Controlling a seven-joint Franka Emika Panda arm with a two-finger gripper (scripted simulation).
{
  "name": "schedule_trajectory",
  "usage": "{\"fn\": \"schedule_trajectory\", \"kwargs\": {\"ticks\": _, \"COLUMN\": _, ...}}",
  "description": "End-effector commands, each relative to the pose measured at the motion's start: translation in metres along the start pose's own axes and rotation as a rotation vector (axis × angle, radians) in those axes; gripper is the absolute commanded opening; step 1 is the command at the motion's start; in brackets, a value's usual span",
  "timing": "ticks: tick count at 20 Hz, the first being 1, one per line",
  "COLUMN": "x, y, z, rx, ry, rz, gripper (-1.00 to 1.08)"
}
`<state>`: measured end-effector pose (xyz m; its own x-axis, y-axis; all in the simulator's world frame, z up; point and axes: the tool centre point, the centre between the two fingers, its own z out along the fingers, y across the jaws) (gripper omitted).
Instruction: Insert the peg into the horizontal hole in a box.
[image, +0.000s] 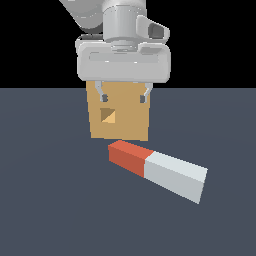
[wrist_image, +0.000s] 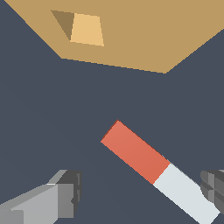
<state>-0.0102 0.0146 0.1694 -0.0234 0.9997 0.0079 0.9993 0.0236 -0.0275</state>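
Note:
The peg (image: 157, 169) lies flat on the dark floor in front of the box (image: 125, 125), its red end toward the box and its pale grey-white part reaching to the exterior view's right. The tan box stands upright, and its small square hole (image: 108, 115) faces the camera. My gripper (image: 124, 97) hangs open above the floor, in front of the box's upper part, with nothing between its fingers. The wrist view shows the peg (wrist_image: 153, 166) lying diagonally between the two fingertips (wrist_image: 65, 194), with the box (wrist_image: 144, 35) and hole (wrist_image: 83, 28) beyond.
The floor (image: 50, 200) is a plain dark grey-blue surface under a black background. Nothing else stands on it.

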Motion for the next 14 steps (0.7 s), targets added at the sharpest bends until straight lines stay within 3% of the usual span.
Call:
{"fn": "schedule_trajectory", "kwargs": {"ticks": 1, "x": 0.0, "y": 0.0, "z": 0.0, "rx": 0.0, "ry": 0.0, "rz": 0.0, "gripper": 1.0}}
{"fn": "schedule_trajectory", "kwargs": {"ticks": 14, "x": -0.014, "y": 0.006, "z": 0.01, "rx": -0.002, "ry": -0.002, "rz": -0.096, "gripper": 1.0}}
